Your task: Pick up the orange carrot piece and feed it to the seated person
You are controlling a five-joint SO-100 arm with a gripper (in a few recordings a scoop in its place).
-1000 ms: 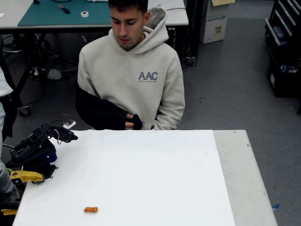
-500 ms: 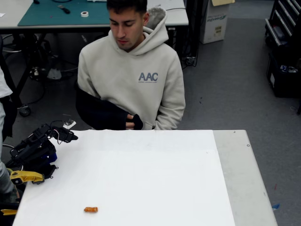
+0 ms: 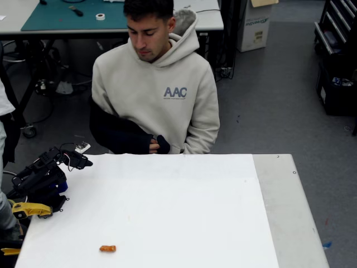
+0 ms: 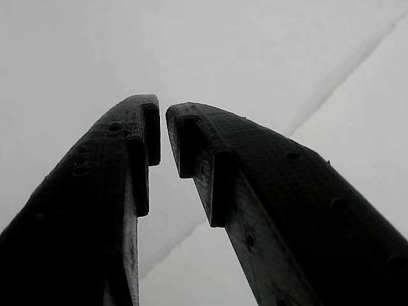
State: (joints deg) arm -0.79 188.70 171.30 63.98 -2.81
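Observation:
The orange carrot piece (image 3: 107, 248) lies flat on the white-covered table (image 3: 184, 212), near its front left corner. The seated person (image 3: 159, 95) in a beige hoodie sits behind the far edge, head bent down toward the table, one forearm in a dark sleeve held across the body. My black arm is folded up at the table's left edge, and its gripper (image 3: 78, 161) is well back and to the left of the carrot. In the wrist view the gripper (image 4: 163, 118) has its fingertips almost touching, nothing between them, over a plain white surface.
A yellow clamp piece (image 3: 30, 210) sits by the arm's base at the left edge. Part of another person in grey (image 3: 4, 215) shows at the far left. A bare grey strip of table (image 3: 287, 212) runs along the right. A workbench (image 3: 67, 17) stands behind.
The seated person's head has shifted slightly to the left. The arm and the carrot piece have stayed put.

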